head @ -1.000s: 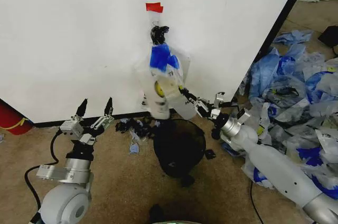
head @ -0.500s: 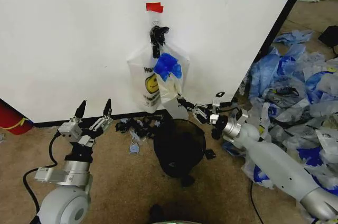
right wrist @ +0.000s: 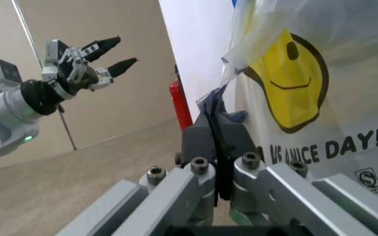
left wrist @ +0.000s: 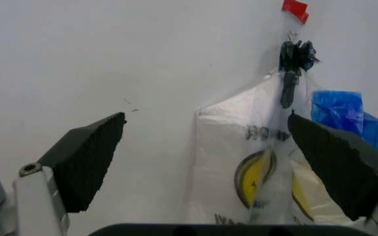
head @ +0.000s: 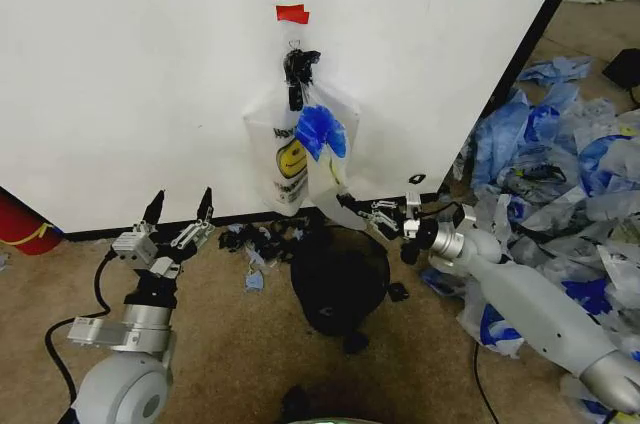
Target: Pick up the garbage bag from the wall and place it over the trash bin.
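Right hand [head: 358, 206]: reached forward and low from the right side, just above the far rim of the trash bin; fingers [right wrist: 218, 140] pressed together, pinching a thin fold of film at the lower corner of the garbage bag.
Right arm: stretched out nearly level from the lower right, forearm slanting up toward the wall, wrist aimed at the bag's bottom edge.
Left hand [head: 180, 206]: held upright at the left, well apart from the bag, fingers [left wrist: 87, 157] spread wide, gripping nothing; pointed at the wall.
Garbage bag [head: 290, 159]: hanging flat against the wall from a dark knot of handles under the red tape; yellow smiley face and black print facing outward; blue patch of film draped over its right front; lower right corner drawn out toward the right hand.
Wall [head: 140, 74]: plain white panel with a black base strip, red tape piece [head: 292, 14] just above the knot.
Trash bin [head: 340, 279]: black mesh, on the carpet directly below the bag, just in front of the wall.
Surroundings: scraps of dark and blue plastic on the carpet between left hand and bin; heap of blue plastic bags [head: 560, 164] at the right, behind the right arm; red cylinder [head: 20, 224] at the far left by the wall.
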Controlling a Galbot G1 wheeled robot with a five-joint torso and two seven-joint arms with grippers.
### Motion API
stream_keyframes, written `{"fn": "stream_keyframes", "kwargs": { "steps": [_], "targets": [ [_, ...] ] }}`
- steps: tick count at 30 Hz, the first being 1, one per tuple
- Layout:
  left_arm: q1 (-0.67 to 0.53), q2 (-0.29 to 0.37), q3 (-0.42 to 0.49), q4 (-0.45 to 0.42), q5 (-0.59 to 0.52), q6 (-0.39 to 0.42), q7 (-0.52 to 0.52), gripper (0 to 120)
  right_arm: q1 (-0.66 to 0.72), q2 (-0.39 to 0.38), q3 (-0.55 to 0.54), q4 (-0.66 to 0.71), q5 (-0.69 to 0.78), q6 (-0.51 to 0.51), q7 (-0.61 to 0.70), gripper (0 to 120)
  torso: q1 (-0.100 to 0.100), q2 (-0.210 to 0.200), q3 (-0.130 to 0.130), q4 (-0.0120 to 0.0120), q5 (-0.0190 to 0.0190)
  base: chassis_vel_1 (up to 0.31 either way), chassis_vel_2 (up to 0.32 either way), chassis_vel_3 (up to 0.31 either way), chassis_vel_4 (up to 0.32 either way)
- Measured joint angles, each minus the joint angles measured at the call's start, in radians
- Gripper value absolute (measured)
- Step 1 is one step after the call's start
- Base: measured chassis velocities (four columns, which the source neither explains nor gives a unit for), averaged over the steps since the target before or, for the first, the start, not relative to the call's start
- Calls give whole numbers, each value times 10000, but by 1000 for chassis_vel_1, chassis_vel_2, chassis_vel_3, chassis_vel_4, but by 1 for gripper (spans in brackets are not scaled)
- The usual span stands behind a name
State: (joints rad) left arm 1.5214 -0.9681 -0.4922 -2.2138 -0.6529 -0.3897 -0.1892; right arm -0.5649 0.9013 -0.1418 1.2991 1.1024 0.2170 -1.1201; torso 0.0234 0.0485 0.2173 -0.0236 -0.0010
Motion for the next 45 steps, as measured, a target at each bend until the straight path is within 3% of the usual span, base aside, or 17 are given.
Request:
{"fn": "stream_keyframes", "kwargs": {
  "steps": [45],
  "targets": [
    [-578,253,427,400,-141,65,-38,98,-573,-796,112,884,-615,-475,-1728,0,0,0,0,-1,1,0,0,0,0]
  ]
}}
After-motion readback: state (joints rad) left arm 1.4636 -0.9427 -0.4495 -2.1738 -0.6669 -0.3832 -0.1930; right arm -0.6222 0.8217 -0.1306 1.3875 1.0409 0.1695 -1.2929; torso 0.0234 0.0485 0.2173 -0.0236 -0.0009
